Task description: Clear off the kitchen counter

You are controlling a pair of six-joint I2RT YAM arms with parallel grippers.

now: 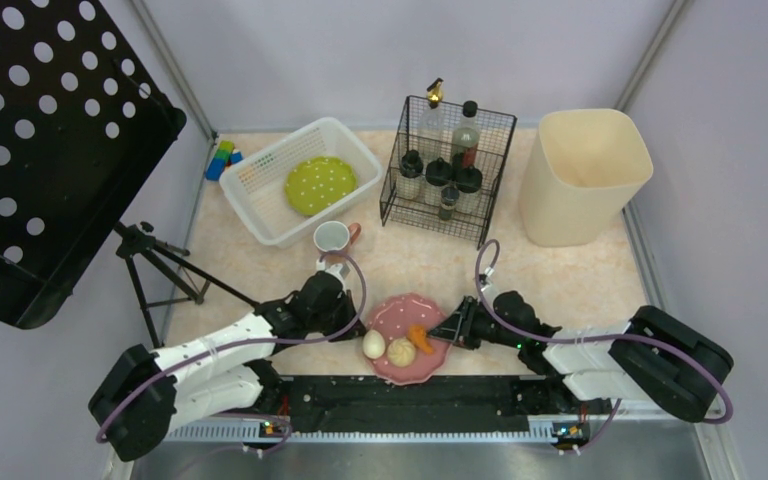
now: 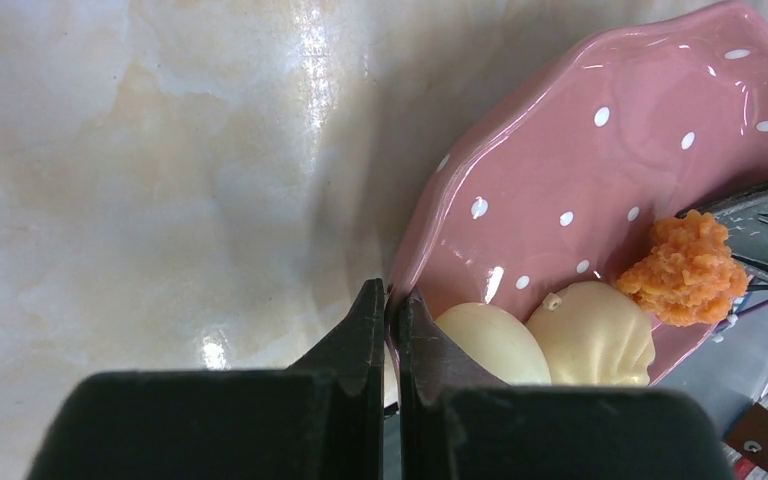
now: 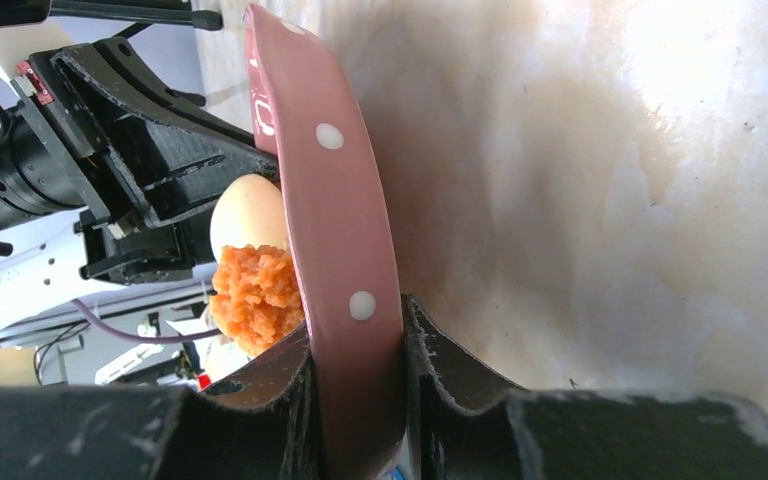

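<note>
The left gripper [image 2: 392, 300] is clenched on the left rim of a pink polka-dot plate [image 2: 610, 150], its pads nearly meeting over the thin edge. The right gripper [image 3: 358, 325] pinches the opposite rim, which is wedged between its fingers. On the plate lie a pale egg [image 2: 490, 342], a pleated white dumpling [image 2: 595, 345] and an orange crumbly lump [image 2: 690, 265] (the right wrist view hides the dumpling behind the rim).

The plate is at the near edge of the kitchen counter [image 1: 560, 275], between the two arms; I cannot tell whether it rests on the stone or hangs just above it. The counter is glossy beige-pink marble, with glare in both wrist views.

Only the top view shows the rest:
- a white mug [image 1: 333, 237] just beyond the left arm
- a white basket [image 1: 260, 175] holding a green dotted plate [image 1: 320, 185]
- a wire rack [image 1: 436, 212] of bottles
- a cream bin [image 1: 585, 175] at far right
- a black perforated panel [image 1: 40, 130] on a tripod [image 1: 155, 265] at left

Lilac walls stand around it all.
</note>
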